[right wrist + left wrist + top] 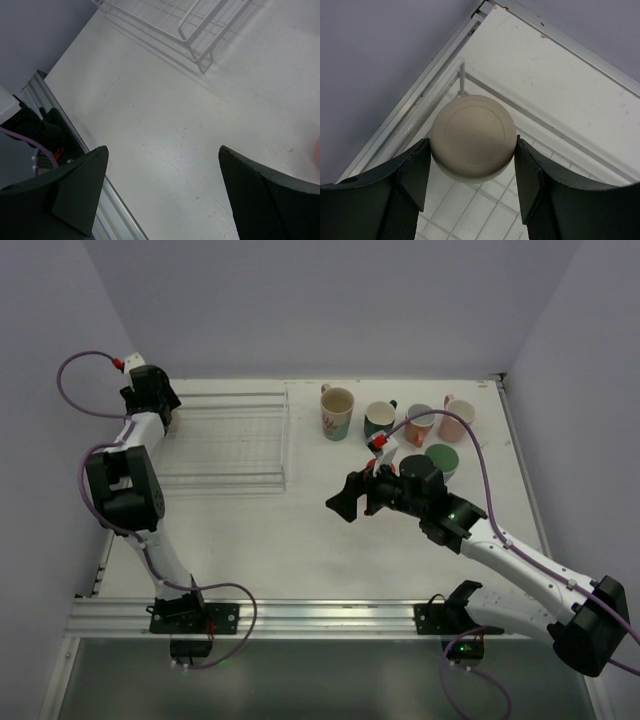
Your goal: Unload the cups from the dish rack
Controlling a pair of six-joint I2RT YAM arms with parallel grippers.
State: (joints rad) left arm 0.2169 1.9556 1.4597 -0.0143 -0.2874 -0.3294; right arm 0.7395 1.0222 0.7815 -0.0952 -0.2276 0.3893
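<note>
The white wire dish rack lies at the left of the table. My left gripper is at its far left corner. In the left wrist view the gripper is shut on an upside-down beige cup over the rack wires, both fingers touching its sides. Standing on the table at the right are a cream floral mug, a dark green mug, a salmon mug, a pink mug and a mint green cup. My right gripper is open and empty above bare table.
The rack's near corner shows at the top of the right wrist view. The table's aluminium front rail runs along the near edge. Grey walls close in the back and both sides. A pink sliver shows at the right edge.
</note>
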